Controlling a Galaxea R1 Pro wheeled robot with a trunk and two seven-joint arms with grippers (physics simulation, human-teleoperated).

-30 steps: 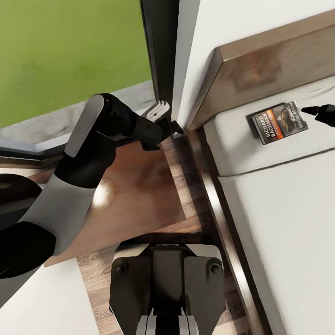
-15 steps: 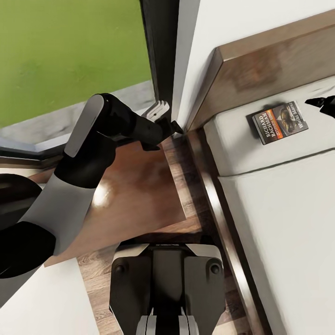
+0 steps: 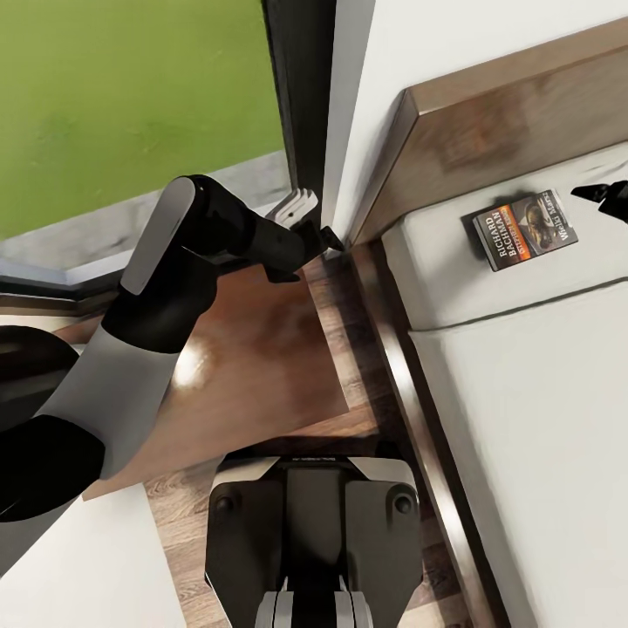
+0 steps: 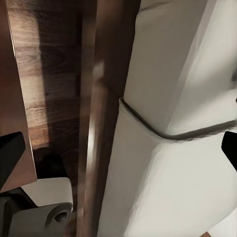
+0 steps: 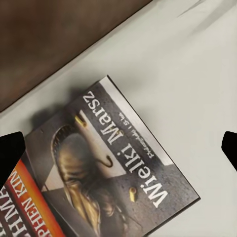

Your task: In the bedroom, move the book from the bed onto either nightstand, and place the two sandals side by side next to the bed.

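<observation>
The book [image 3: 523, 228] lies flat on the pale mattress of the bed [image 3: 523, 410] close to the wooden headboard [image 3: 488, 122]; its cover fills much of the right wrist view [image 5: 113, 182]. My right gripper [image 3: 600, 194] hovers just right of the book, open, with its fingertips [image 5: 10, 148] wide apart and nothing held. The left arm reaches over the glossy brown nightstand [image 3: 253, 366]. Its left gripper [image 3: 330, 237] is open at the wall corner, facing the bed's side [image 4: 163, 177]. The sandals are out of view.
A dark bed frame rail [image 3: 410, 384] runs beside a narrow strip of plank floor [image 3: 349, 366] between nightstand and bed. A dark-framed glass opening [image 3: 301, 96] with green outside stands behind the nightstand. My base [image 3: 314, 541] sits at the bottom.
My right gripper has drawn back a little to the right, away from the book. The book and the left arm have not moved.
</observation>
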